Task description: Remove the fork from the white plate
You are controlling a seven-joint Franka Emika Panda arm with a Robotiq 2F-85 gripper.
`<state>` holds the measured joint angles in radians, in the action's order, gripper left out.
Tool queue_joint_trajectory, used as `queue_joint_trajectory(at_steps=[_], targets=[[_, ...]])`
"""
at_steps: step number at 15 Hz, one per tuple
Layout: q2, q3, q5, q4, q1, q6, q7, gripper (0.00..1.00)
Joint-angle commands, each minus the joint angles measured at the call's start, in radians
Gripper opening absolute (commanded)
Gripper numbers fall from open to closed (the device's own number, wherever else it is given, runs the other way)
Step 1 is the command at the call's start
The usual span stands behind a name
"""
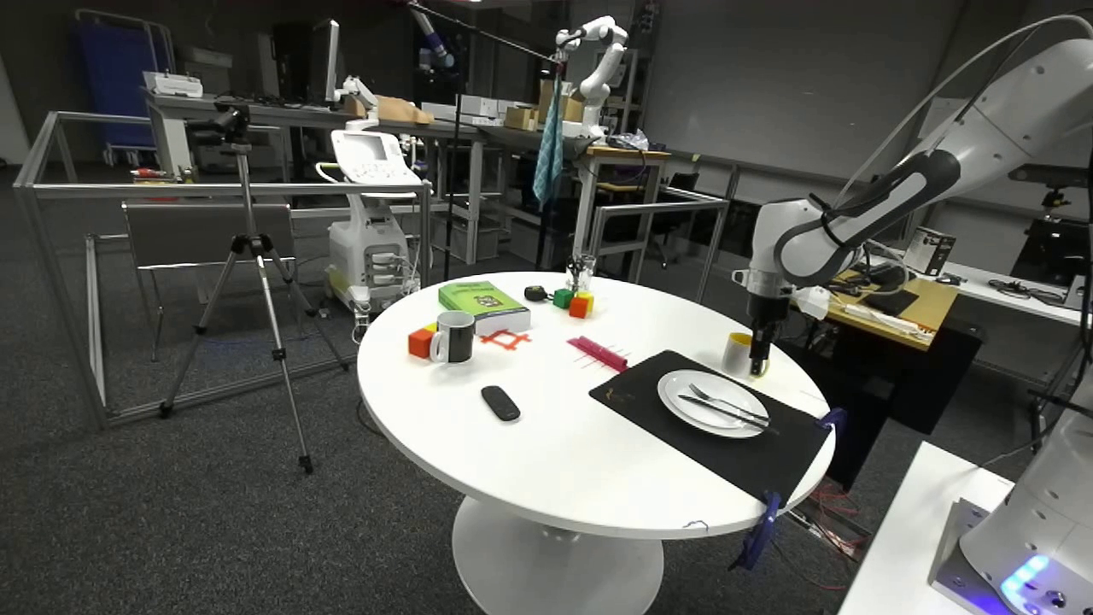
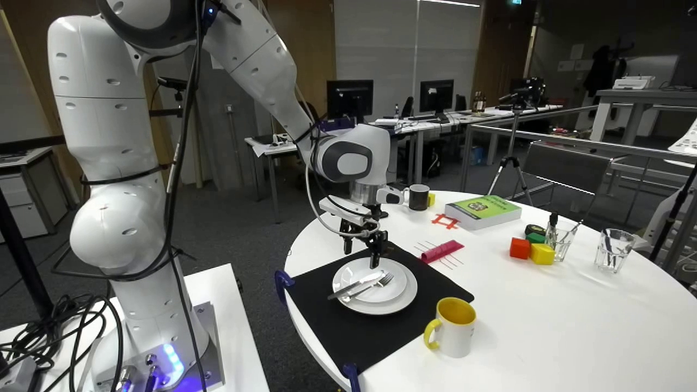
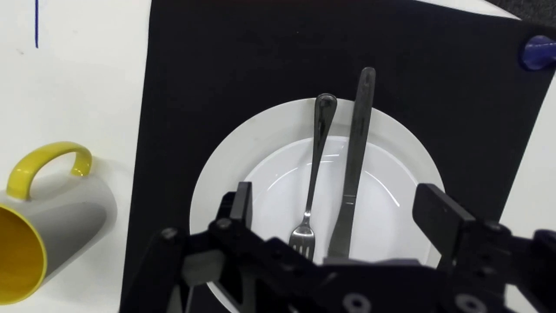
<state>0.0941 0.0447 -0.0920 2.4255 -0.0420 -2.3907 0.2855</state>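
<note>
One metal fork (image 3: pixel 316 165) on round plate (image 3: pixel 280 195)

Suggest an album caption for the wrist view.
Seen past the open gripper, a fork and knife lie side by side on a white plate.

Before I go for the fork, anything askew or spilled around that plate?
No spill or damage visible. Slightly askew: the knife, slanting beside the fork, has its handle sticking out past the rim of the white plate, over the black mat.
</note>
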Motion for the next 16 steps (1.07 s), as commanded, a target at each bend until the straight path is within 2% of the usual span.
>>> queue_joint_trajectory(at_steps=[1,8,16], targets=[[0.008,-0.002,-0.009,-0.002,-0.001,-0.028,-0.050,1.00],[0.097,0.014,-0.126,-0.016,0.029,-0.146,-0.367,1.00],[0.173,0.028,-0.199,-0.045,0.054,-0.149,-0.407,1.00]])
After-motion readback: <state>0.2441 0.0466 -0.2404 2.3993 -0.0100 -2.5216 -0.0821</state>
